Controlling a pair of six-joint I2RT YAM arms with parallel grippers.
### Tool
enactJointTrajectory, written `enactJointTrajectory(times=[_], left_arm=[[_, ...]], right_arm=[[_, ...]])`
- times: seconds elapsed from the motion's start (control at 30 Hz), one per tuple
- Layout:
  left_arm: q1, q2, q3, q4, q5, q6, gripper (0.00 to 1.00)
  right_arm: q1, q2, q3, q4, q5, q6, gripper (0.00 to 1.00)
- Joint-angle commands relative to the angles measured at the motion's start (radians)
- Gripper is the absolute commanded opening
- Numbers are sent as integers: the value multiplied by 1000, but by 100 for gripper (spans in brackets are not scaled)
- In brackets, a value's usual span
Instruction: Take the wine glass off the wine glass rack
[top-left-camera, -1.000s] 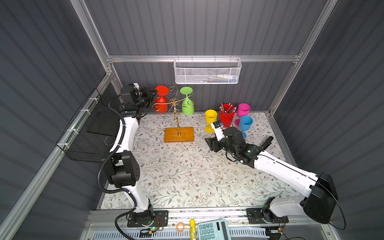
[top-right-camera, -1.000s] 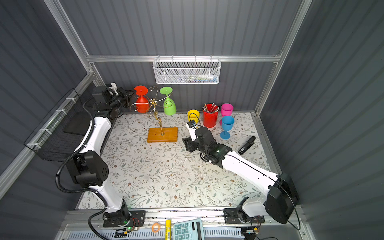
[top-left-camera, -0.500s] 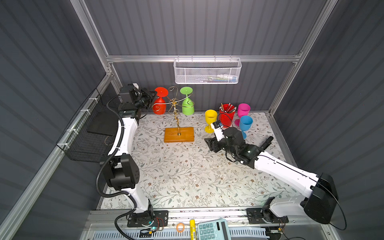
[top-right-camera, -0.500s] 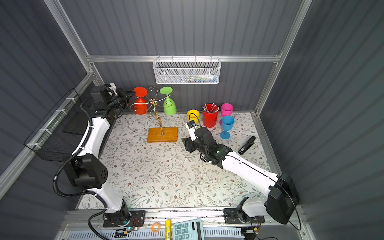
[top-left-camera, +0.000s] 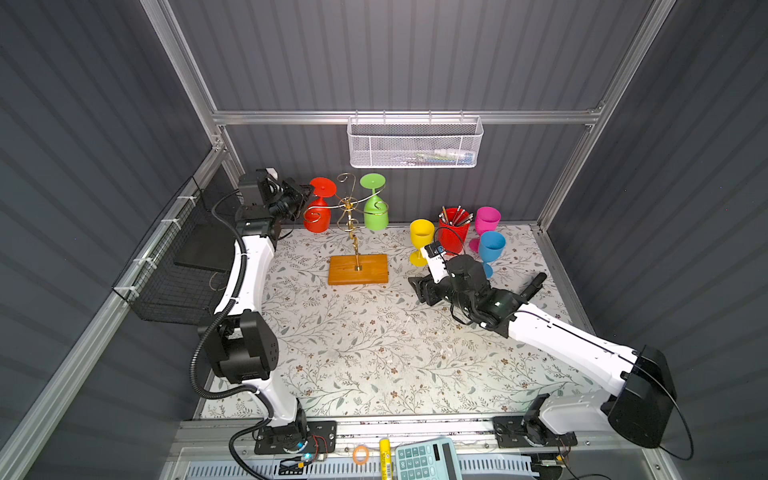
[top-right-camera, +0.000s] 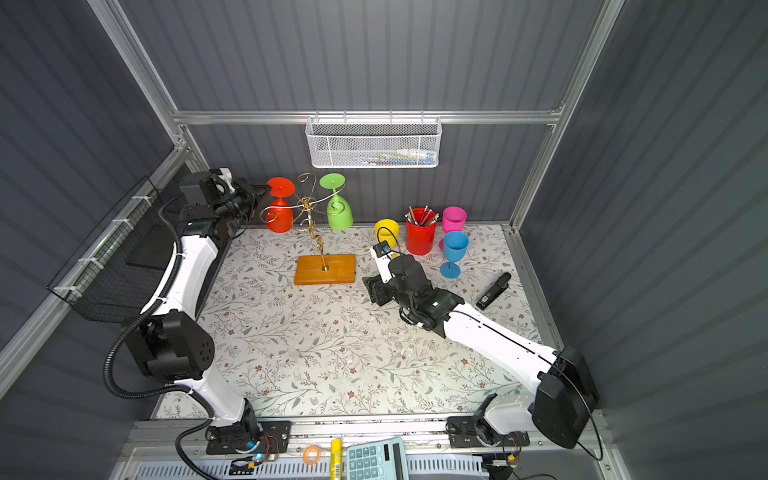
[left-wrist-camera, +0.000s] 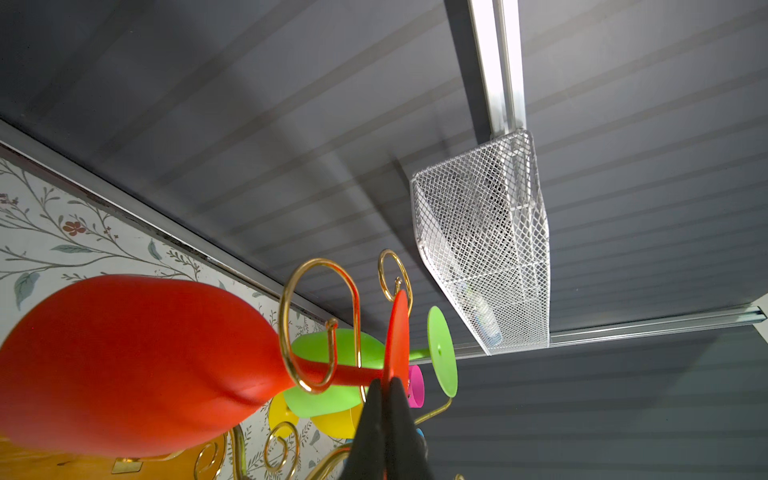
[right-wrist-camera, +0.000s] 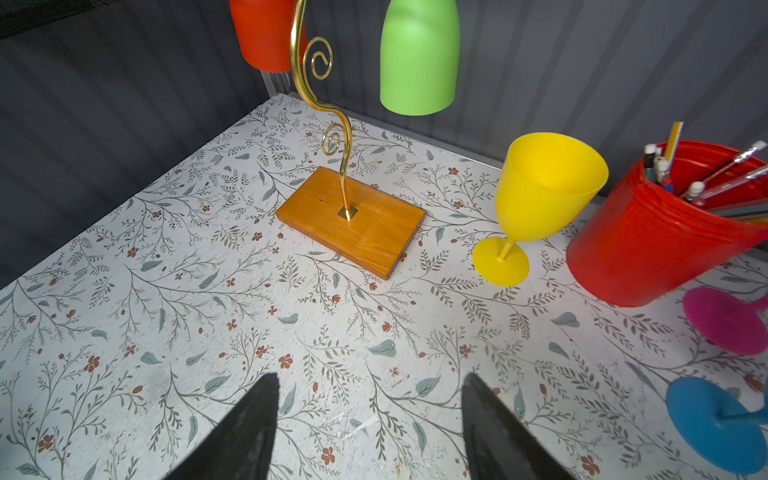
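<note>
Near the table's (top-left-camera: 374, 353) back edge, the left fingers (left-wrist-camera: 376, 428) clamp the foot disc of the red wine glass (top-left-camera: 318, 218) — hung bowl-down on the wine glass rack (top-left-camera: 340, 272), probably to slide it outward; the right fingers (right-wrist-camera: 249, 424) rest open, empty.

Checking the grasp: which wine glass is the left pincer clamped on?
The red wine glass, hanging upside down on the rack: the left pincer pinches its foot's edge. The green wine glass hangs untouched.

The wine glass rack (top-left-camera: 348, 204) is glossy gold metal wire on a smooth varnished wood base (right-wrist-camera: 374, 232). Hanging from it, the red wine glass (left-wrist-camera: 137, 365) and green wine glass (right-wrist-camera: 419, 58) look matt plastic.
</note>
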Motion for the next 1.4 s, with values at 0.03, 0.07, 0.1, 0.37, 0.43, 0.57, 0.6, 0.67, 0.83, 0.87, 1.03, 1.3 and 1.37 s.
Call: enactJointTrajectory(times=[0.03, 0.07, 0.1, 0.37, 0.43, 0.57, 0.6, 0.67, 0.83, 0.87, 1.03, 1.3, 1.37], left_arm=[[10, -54, 13, -42, -24, 57, 0], [10, -57, 17, -49, -28, 64, 0], [11, -58, 22, -58, -35, 71, 0], [13, -78, 27, -104, -67, 102, 0], [14, -83, 25, -111, -74, 107, 0], [16, -90, 30, -126, -92, 117, 0], [16, -92, 30, -130, -95, 120, 0], [16, -94, 32, -137, -105, 127, 0], [16, -101, 58, -171, -136, 153, 0], [16, -103, 62, -179, -146, 159, 0], [16, -119, 75, -205, -175, 186, 0], [16, -118, 111, -195, -174, 192, 0], [16, -113, 138, -205, -174, 202, 0]], right_arm=[[9, -23, -6, 6, 16, -11, 70], [10, -25, -6, 6, 16, -11, 70], [11, -25, -5, 6, 16, -11, 70], [13, -20, -1, 6, 17, -12, 70], [14, -20, 0, 6, 15, -13, 70], [15, -19, 0, 5, 15, -12, 70], [17, -20, 1, 4, 16, -12, 70], [16, -19, 1, 5, 17, -12, 70], [17, -19, 3, 4, 20, -14, 70], [18, -18, 2, 4, 21, -15, 70], [19, -15, 6, 4, 21, -15, 70], [22, -15, 12, 0, 21, -17, 70], [22, -16, 12, -2, 24, -17, 70]])
